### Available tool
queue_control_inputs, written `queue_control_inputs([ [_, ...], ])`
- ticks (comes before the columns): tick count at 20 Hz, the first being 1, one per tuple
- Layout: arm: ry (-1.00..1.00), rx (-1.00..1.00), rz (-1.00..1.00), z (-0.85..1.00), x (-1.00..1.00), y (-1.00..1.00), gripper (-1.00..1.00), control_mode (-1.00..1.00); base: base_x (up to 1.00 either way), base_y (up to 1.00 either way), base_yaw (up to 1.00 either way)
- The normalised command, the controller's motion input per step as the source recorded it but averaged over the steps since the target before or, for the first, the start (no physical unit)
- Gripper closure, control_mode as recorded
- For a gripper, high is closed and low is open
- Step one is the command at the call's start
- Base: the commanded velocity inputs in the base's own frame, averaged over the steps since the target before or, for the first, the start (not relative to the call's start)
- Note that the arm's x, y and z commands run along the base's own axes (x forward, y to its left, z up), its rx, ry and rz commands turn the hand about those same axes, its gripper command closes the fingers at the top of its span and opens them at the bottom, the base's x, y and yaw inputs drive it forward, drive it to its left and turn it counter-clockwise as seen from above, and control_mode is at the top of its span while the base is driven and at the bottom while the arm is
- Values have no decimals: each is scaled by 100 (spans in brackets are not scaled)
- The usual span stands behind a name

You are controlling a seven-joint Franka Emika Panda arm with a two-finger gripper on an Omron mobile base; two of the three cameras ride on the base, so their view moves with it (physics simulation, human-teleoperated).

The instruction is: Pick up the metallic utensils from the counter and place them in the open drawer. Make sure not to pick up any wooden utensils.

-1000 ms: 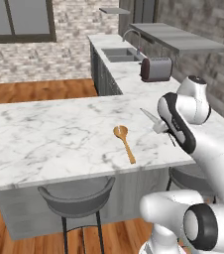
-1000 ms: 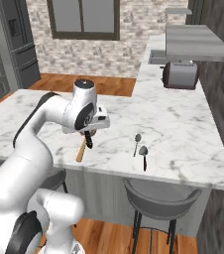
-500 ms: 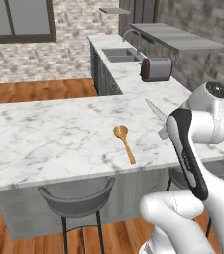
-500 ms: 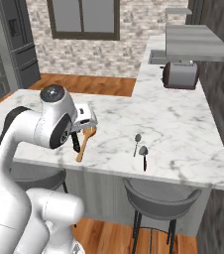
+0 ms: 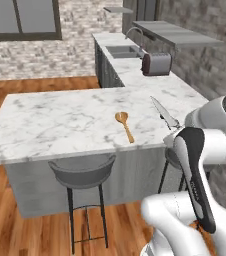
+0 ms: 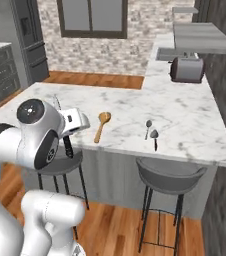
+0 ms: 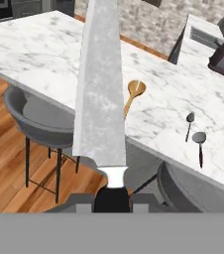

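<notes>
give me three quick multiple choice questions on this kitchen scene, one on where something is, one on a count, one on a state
1. Where does the wooden spoon lie?
A. on a stool
B. on the counter
C. in the sink

2. How many small metal spoons lie on the counter?
A. two
B. four
C. none

3. What state is the knife in?
A. flat on the counter
B. lying on the floor
C. held in the gripper, blade pointing away from the hand

Answers:
1 B, it rests on the marble near the front edge.
2 A, the right base view and the hand view both show a pair side by side.
3 C, the hand view shows the black handle between the fingers and the blade sticking out.
</notes>
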Motion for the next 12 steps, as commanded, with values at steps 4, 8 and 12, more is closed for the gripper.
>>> queue_control_inputs([
  [4, 0, 0, 0, 0, 0, 0, 100, 100, -53, 54, 37],
  [8, 0, 0, 0, 0, 0, 0, 100, 100, -28, 95, 35],
  [12, 0, 0, 0, 0, 0, 0, 100, 100, -12, 64, 55],
])
